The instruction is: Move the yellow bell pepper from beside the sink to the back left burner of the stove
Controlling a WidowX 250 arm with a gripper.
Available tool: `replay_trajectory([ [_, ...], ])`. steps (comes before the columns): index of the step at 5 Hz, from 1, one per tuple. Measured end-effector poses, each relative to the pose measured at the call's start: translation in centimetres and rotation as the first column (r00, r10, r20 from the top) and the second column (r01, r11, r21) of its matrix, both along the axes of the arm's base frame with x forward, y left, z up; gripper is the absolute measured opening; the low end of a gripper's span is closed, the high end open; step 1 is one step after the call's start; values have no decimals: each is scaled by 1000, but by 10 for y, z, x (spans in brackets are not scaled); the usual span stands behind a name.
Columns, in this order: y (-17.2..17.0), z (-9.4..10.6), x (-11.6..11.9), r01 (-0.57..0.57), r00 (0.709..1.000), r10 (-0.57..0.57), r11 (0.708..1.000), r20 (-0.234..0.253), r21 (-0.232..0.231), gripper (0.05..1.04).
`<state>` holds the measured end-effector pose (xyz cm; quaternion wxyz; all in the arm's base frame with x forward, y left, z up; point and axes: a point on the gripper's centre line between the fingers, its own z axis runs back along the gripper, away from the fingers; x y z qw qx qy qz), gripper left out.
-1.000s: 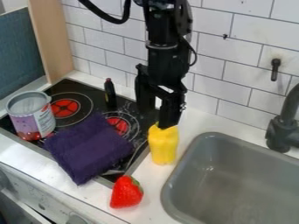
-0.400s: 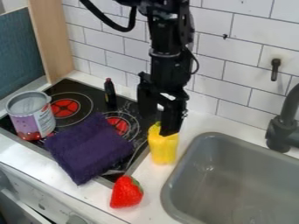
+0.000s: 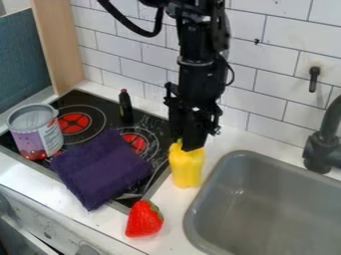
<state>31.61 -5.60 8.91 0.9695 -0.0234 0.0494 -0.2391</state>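
- The can point(image 3: 36, 139) stands at the left of the stovetop point(image 3: 91, 102), its top open on a grey interior; how deep any contents lie, I cannot tell.
- The small dark bottle point(image 3: 126, 107) stands upright near the back, red at its tip.
- The grey sink point(image 3: 266, 206) shows its bare basin.
- The yellow pepper point(image 3: 186, 168) stands on the counter point(image 3: 172, 242) between stovetop and sink, directly below the claw point(image 3: 189, 147), whose tip overlaps its top.
- How far open the claw is, and whether it grips the pepper, I cannot tell.
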Motion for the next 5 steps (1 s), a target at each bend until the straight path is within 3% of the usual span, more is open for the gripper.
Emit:
replay_trajectory([
  [1,-1,-1,-1,1,1000,-1,1000,-11,0,186],
  [2,-8,6,-1,24,999,-24,1000,-22,0,110],
  [3,-11,7,-5,45,998,-44,999,-42,11,99],
  [5,10,59,-2,8,992,-3,999,128,-36,99],
])
